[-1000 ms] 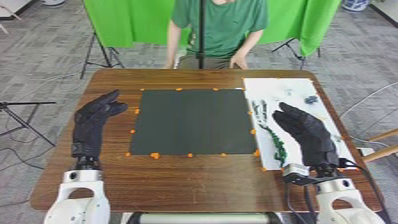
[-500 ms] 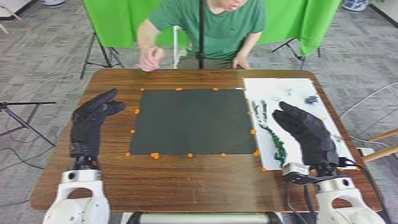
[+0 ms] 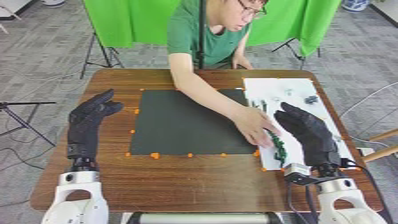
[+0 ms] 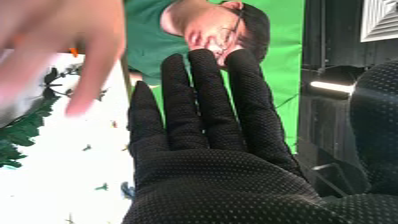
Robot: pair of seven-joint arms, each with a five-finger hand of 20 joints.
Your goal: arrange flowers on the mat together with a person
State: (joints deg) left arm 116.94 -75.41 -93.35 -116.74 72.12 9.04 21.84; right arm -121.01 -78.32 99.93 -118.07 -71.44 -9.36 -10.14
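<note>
- Right hand in black fabric glove (image 3: 306, 129) hangs over the white rectangular sheet (image 3: 266, 87), wide, its fingers straight and the thumb set apart; it holds nothing.
- Left hand in black fabric glove (image 3: 85, 120) is at the other side of the brown wooden tabletop (image 3: 195, 182), well apart from the mat's middle; it is nearly closed and empty.
- What has just changed is the person's bare hand (image 3: 253, 124); half a second ago it was raised by the far edge, and now the arm stretches right across the dark rectangular mat (image 3: 178, 130), with the hand down at the near side of the flower pieces.
- The long green leafy spray (image 3: 280, 151) lies on the white sheet, just beside the mat's edge; the person's fingers are at its upper part, though whether they pinch it I cannot tell; the small blue-grey cluster (image 3: 311, 100) lies farther up the sheet.
- For the task, this looks like the person choosing the first piece; no flower lies on the mat's visible part, so the arranging seems barely begun.
- Both robot hands would do well to wait; the right one is near the person's hand, and a move now could bump it or drag the leaves.
</note>
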